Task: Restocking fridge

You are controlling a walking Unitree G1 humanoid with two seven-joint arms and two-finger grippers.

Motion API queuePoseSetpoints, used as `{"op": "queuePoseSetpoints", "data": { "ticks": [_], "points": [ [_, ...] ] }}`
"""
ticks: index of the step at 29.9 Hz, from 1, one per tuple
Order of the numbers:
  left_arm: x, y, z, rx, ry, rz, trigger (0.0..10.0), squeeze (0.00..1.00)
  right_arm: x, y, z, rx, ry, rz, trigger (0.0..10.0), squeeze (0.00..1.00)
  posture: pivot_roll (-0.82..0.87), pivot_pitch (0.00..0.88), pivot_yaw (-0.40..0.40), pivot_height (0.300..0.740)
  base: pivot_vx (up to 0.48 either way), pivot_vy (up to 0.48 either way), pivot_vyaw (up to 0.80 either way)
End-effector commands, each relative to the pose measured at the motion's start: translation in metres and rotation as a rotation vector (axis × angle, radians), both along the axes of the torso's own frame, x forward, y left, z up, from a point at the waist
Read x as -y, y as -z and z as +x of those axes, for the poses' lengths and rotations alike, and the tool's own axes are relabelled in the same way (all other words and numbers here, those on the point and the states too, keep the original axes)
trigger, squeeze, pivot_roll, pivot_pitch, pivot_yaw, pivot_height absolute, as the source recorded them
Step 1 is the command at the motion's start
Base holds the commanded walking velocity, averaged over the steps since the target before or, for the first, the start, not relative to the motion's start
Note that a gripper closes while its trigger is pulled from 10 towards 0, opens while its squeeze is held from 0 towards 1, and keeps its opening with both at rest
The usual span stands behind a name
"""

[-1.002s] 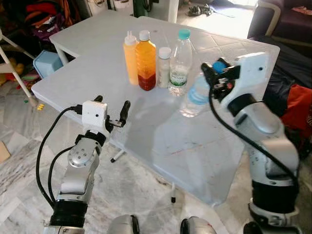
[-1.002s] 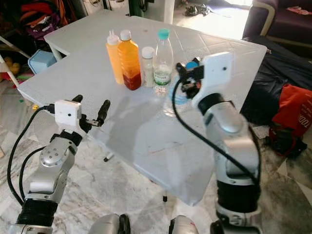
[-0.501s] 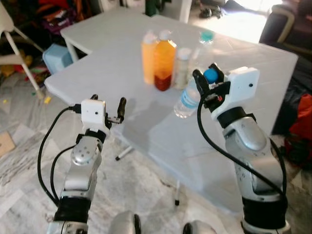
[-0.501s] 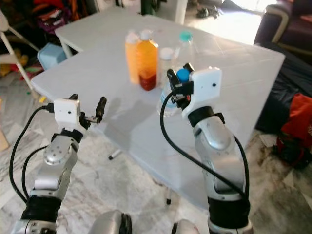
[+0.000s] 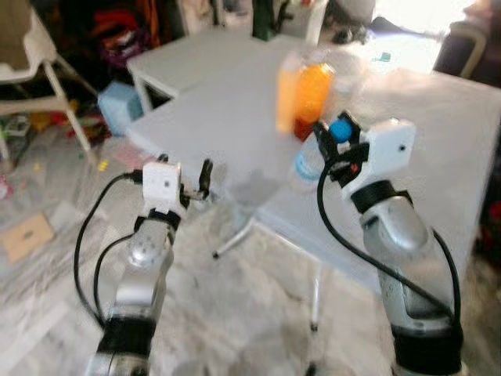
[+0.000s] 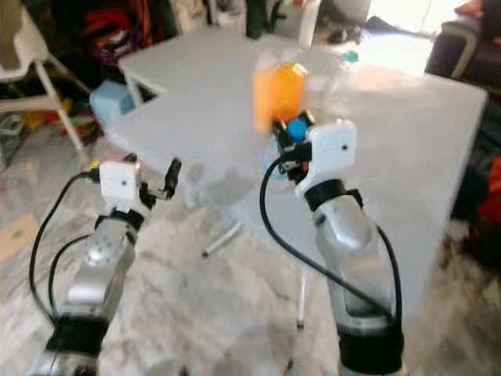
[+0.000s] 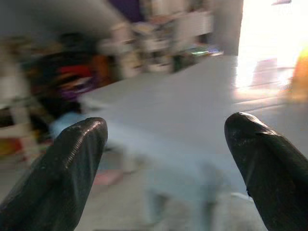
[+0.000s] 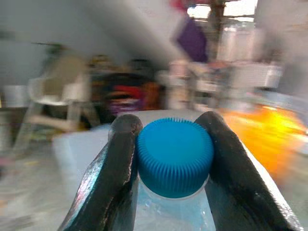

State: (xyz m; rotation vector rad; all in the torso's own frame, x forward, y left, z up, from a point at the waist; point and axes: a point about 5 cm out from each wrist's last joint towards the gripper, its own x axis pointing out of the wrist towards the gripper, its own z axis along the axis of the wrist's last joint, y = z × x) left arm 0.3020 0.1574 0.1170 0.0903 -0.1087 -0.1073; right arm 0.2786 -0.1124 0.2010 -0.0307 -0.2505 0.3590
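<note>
Gripping a water bottle (image 5: 307, 163) by its blue cap (image 8: 174, 156), the right gripper (image 5: 340, 146) holds it up at centre frame, over the near edge of the white table (image 5: 235, 125). The left gripper (image 5: 194, 179), fingers spread wide and empty, hovers at left centre. Orange bottles (image 5: 304, 100) stand blurred at upper centre. Judging by this, restocking has barely begun: one bottle is picked up, the rest wait, and no fridge is reached yet.
</note>
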Motion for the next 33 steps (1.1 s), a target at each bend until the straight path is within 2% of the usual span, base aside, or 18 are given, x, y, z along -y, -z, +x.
{"op": "queuePoseSetpoints", "data": {
  "ticks": [1,12,17,23,30,33],
  "points": [
    [0.005,-0.003,0.000,0.025,0.007,-0.005,10.0,0.00,0.003,-0.006,0.001,0.043,0.002,-0.011,10.0,0.00,-0.04,0.000,0.026,0.740,0.000,0.000,0.80],
    [0.005,0.002,0.004,0.013,-0.080,-0.010,10.0,0.00,0.000,0.004,0.001,0.038,-0.038,-0.051,10.0,0.00,-0.04,0.000,0.002,0.740,0.000,0.000,0.80],
    [0.006,0.003,0.004,0.013,-0.057,-0.004,10.0,0.00,-0.001,0.005,0.004,0.041,-0.044,-0.062,10.0,0.00,-0.03,0.000,0.007,0.740,0.000,0.000,0.80],
    [-0.011,0.014,-0.002,-0.016,-0.100,0.021,10.0,0.00,0.018,0.040,-0.001,-0.051,0.070,-0.073,10.0,0.00,-0.03,0.000,0.007,0.740,0.000,0.000,0.80],
    [-0.012,0.031,-0.026,-0.077,-0.083,0.035,10.0,0.00,0.045,0.069,-0.014,-0.158,0.229,-0.026,10.0,0.00,-0.02,0.000,0.006,0.740,0.000,0.038,0.80],
    [-0.012,0.034,-0.029,-0.089,-0.073,0.045,10.0,0.00,0.047,0.075,-0.014,-0.171,0.246,-0.023,10.0,0.00,-0.01,0.000,0.007,0.740,0.000,0.368,0.46]
  ]
}}
